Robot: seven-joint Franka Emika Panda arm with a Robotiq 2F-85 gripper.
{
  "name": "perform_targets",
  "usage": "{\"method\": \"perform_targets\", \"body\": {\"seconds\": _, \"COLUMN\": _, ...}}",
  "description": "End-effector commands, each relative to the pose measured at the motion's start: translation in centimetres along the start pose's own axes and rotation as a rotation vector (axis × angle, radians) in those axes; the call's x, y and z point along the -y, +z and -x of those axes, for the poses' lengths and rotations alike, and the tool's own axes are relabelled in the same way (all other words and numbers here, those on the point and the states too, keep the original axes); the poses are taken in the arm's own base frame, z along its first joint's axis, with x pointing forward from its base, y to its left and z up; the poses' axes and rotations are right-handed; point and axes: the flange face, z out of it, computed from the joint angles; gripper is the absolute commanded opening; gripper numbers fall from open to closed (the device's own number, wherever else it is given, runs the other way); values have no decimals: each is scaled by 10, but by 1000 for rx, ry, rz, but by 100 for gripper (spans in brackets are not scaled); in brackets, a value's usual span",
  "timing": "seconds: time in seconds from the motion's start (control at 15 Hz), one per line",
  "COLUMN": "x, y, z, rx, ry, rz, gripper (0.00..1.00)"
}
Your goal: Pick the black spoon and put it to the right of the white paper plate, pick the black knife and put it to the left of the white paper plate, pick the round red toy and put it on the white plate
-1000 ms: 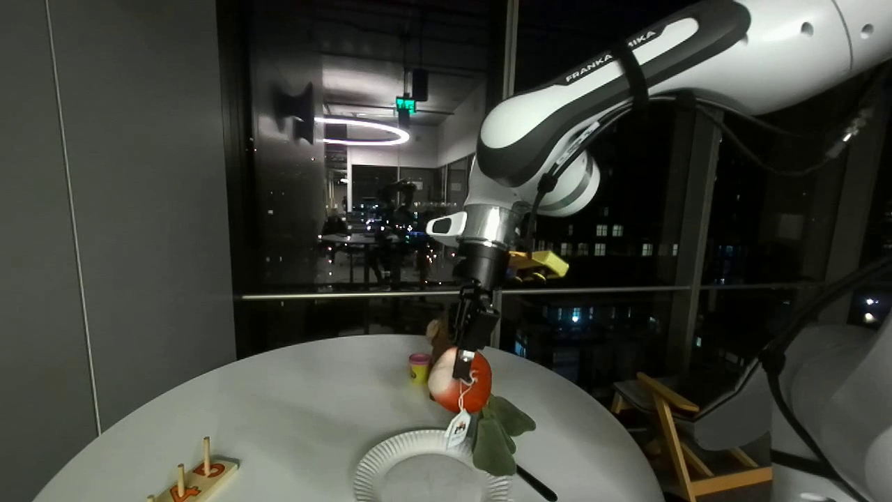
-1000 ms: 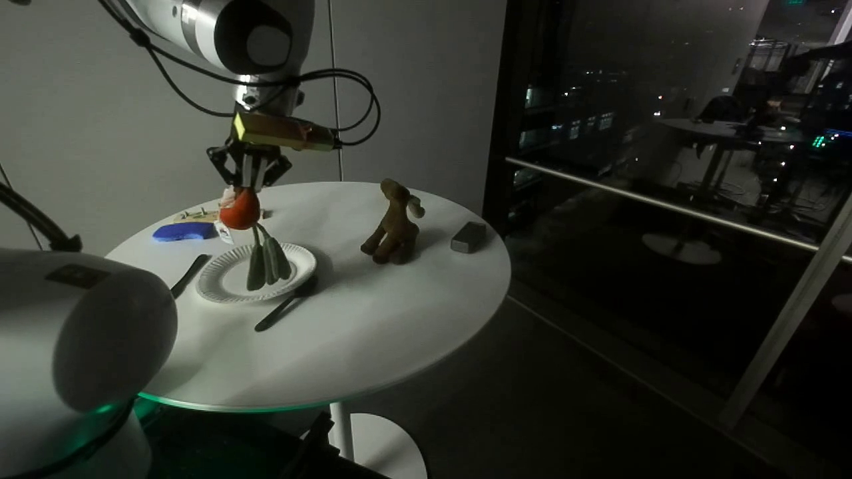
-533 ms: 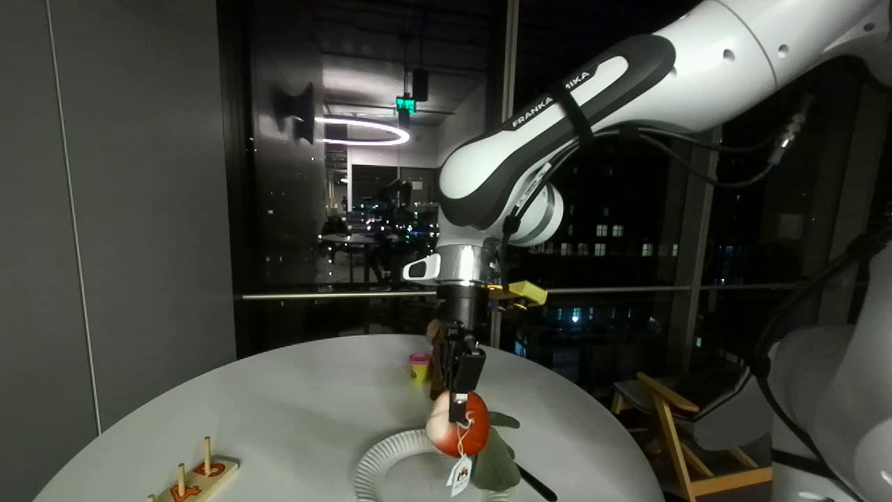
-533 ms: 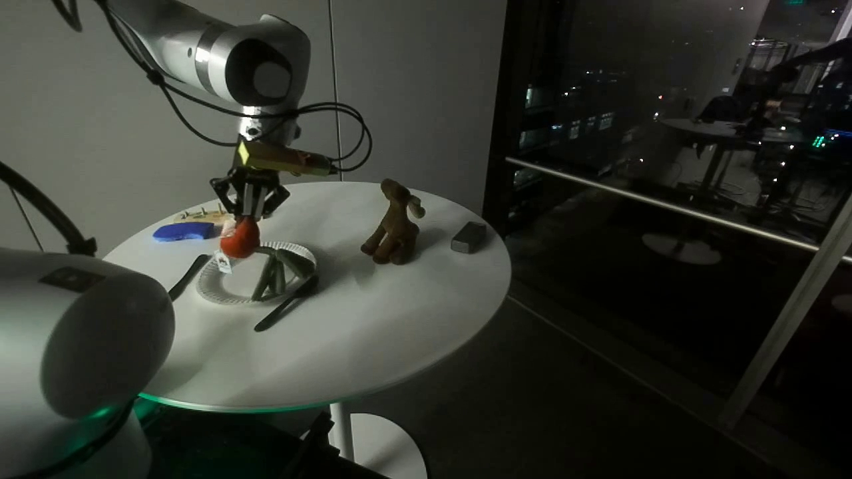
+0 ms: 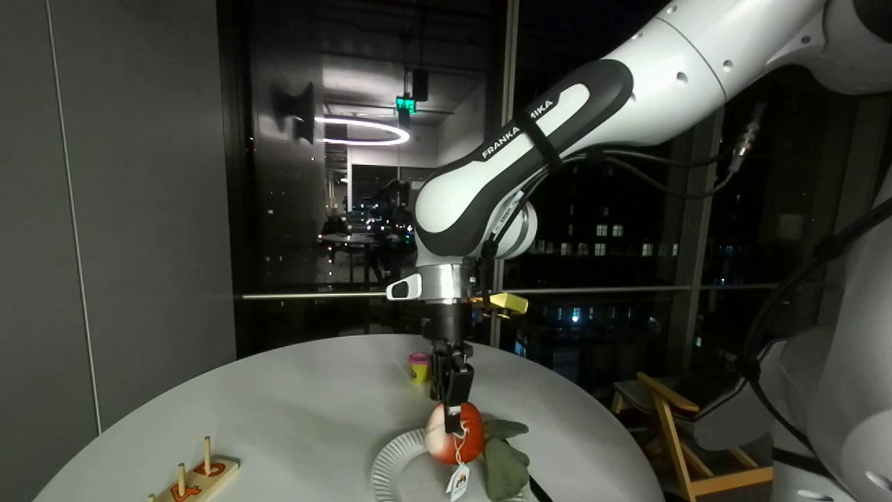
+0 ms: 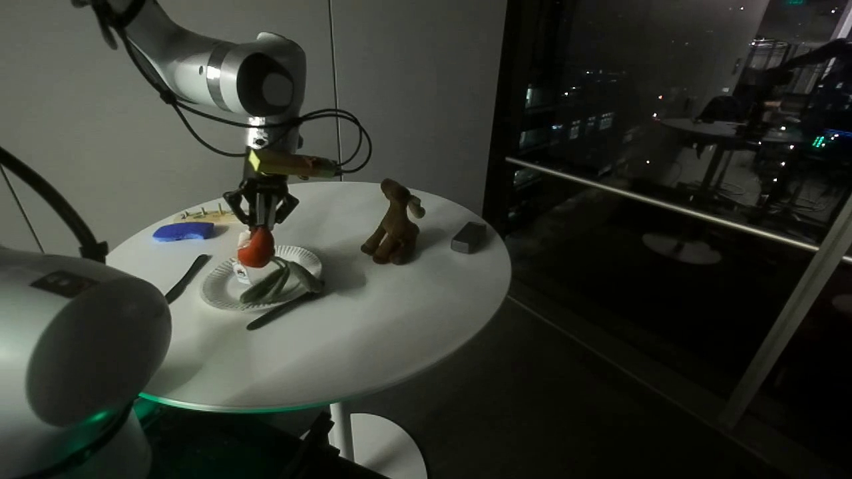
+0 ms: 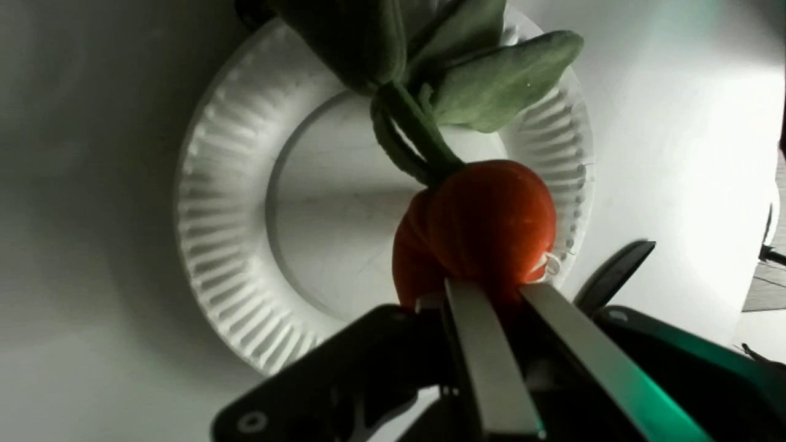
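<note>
My gripper (image 5: 453, 422) is shut on the round red toy (image 5: 472, 436), holding its top over the white paper plate (image 5: 387, 461). In the wrist view the toy (image 7: 491, 221) sits between the fingertips (image 7: 494, 291), above the plate's rim (image 7: 212, 215) and middle. Its green leaves (image 6: 273, 286) rest across the plate and over its edge; whether the red body touches the plate I cannot tell. The black spoon (image 6: 276, 314) lies right of the plate, one end partly under the leaves. The black knife (image 6: 188, 278) lies left of it and shows in the wrist view (image 7: 617, 275).
A brown plush animal (image 6: 394, 233) and a grey block (image 6: 469, 237) stand on the round table's far side. A blue object (image 6: 183, 231) and a wooden peg board (image 5: 209, 476) lie near another edge. A small yellow-and-pink cup (image 5: 419, 368) stands behind the gripper.
The gripper has come down with the red toy toward the plate. The leaves, hanging before, now lie bent over the plate and its edge. The plate and spoon have shifted slightly.
</note>
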Motion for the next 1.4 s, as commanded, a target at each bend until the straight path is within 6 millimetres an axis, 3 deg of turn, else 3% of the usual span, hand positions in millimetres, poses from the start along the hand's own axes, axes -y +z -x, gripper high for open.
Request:
{"method": "perform_targets", "body": {"seconds": 0.0, "x": -8, "y": -7, "z": -7, "rx": 28, "ry": 43, "rz": 12, "gripper": 38}}
{"method": "perform_targets", "body": {"seconds": 0.53, "x": -10, "y": -9, "z": -11, "rx": 36, "ry": 142, "rz": 20, "gripper": 97}}
{"method": "perform_targets", "body": {"seconds": 1.0, "x": -14, "y": -16, "z": -14, "rx": 4, "ry": 236, "rz": 143, "gripper": 100}}
{"method": "perform_targets", "body": {"seconds": 1.07, "x": 11, "y": -39, "z": -7, "rx": -17, "ry": 248, "rz": 171, "gripper": 100}}
{"method": "perform_targets", "body": {"seconds": 1.33, "x": 34, "y": -83, "z": -1, "rx": -112, "ry": 343, "rz": 279, "gripper": 100}}
